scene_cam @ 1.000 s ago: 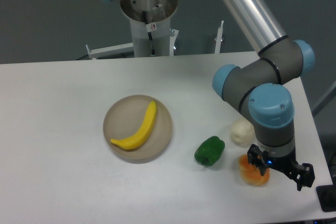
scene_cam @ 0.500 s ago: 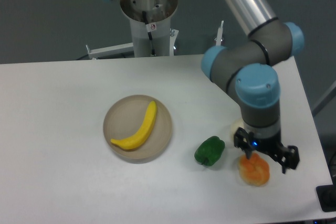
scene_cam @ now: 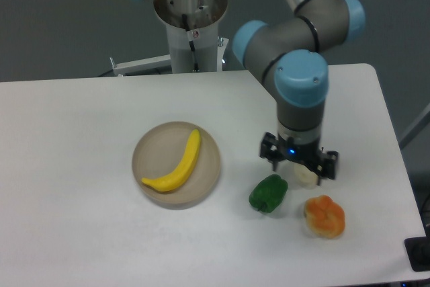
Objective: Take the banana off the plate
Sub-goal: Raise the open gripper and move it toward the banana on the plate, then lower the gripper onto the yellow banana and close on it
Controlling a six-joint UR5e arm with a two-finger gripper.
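A bright yellow, curved banana (scene_cam: 177,165) lies diagonally on the round beige plate (scene_cam: 153,148), left of the table's middle. My gripper (scene_cam: 299,165) hangs well to the right of the plate, above the green pepper and the white item. Its two dark fingers stand apart with nothing between them, so it is open. The banana is untouched and fully visible.
A green pepper (scene_cam: 268,193) lies just below and left of the gripper. A small white item (scene_cam: 304,176) is partly hidden behind the fingers. A lumpy orange fruit (scene_cam: 324,216) sits near the front right. The robot's base column (scene_cam: 190,28) stands at the table's back edge.
The arm has swung left and toward the back, carrying the open gripper from over the orange fruit to above the pepper and white item. The objects have not moved.
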